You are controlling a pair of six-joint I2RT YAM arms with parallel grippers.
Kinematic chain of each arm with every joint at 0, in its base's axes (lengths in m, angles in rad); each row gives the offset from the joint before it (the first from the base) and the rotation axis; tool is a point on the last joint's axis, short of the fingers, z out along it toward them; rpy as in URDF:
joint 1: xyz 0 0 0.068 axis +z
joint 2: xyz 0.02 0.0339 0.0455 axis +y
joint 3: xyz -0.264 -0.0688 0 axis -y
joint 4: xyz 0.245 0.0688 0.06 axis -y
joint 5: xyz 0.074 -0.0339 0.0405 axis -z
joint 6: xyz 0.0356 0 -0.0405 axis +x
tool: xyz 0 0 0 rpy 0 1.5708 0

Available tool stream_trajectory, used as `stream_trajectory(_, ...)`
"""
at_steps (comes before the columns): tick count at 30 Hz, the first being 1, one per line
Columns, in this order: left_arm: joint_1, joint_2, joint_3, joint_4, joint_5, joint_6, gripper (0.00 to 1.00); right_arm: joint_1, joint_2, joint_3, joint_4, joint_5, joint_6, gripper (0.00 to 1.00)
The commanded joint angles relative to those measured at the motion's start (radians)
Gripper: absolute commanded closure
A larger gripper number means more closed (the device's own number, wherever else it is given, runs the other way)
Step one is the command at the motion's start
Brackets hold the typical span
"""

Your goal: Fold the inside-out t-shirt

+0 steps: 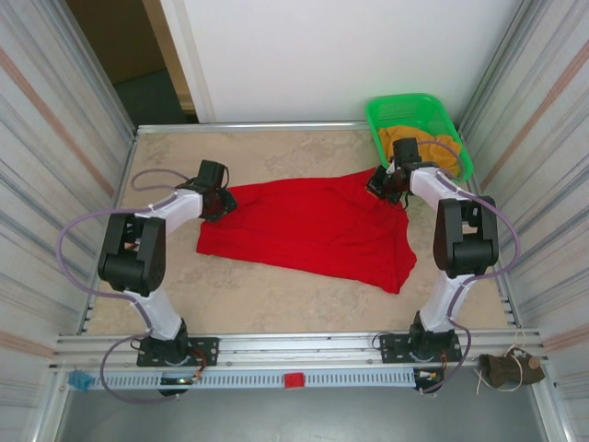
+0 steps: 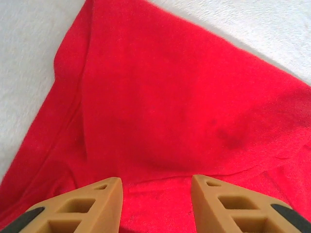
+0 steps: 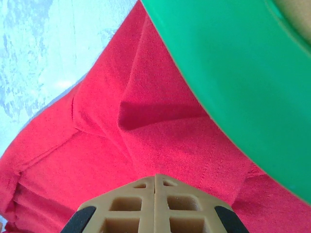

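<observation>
You see the inside-out t-shirt (image 1: 313, 230) lying spread on the tabletop (image 1: 276, 308) between the two arms. It is plain bright red, and its far right corner reaches up to the green basket (image 1: 419, 106). In this basket lies an orange-yellow cloth (image 1: 449, 152).

Your left end effector (image 1: 219, 204) is at the left edge of the shirt. In the left wrist view its fingers (image 2: 99, 204) stand partly apart with red fabric between them; I cannot tell if they press it.

Your right end effector (image 1: 383, 184) is at the far right corner, just beside the basket wall (image 3: 233, 73). In the right wrist view its fingers (image 3: 131, 204) are pressed together, and the red cloth (image 3: 146, 126) gathers in folds toward their tips, but they are empty above the shirt.
</observation>
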Motion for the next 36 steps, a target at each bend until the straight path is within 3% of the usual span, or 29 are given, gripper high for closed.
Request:
stream_trajectory(1, -0.007, -0.021, -0.019, -0.010, -0.051, -0.186, 0.59, 0.005, -0.037, 0.025, -0.004, -0.011, -0.007, 1.00)
stream_trajectory(7, -0.009, 0.013, -0.009, -0.036, -0.067, -0.307, 0.60, 0.003, -0.045, 0.020, -0.004, -0.013, -0.009, 1.00)
stream_trajectory(18, -0.021, 0.048, -0.020, -0.027, -0.056, -0.379, 0.62, 0.000, -0.048, 0.024, -0.001, -0.021, -0.009, 1.00)
stream_trajectory(21, -0.021, 0.067, -0.015, -0.020, -0.056, -0.382, 0.68, 0.000, -0.049, 0.025, -0.001, -0.021, -0.009, 1.00)
stream_trajectory(26, -0.020, 0.089, 0.003, -0.020, -0.075, -0.357, 1.00, -0.002, -0.057, 0.025, -0.004, -0.026, -0.009, 1.00)
stream_trajectory(36, 0.008, -0.015, 0.069, -0.058, -0.162, -0.221, 1.00, -0.022, -0.091, 0.059, -0.007, -0.066, -0.009, 1.00)
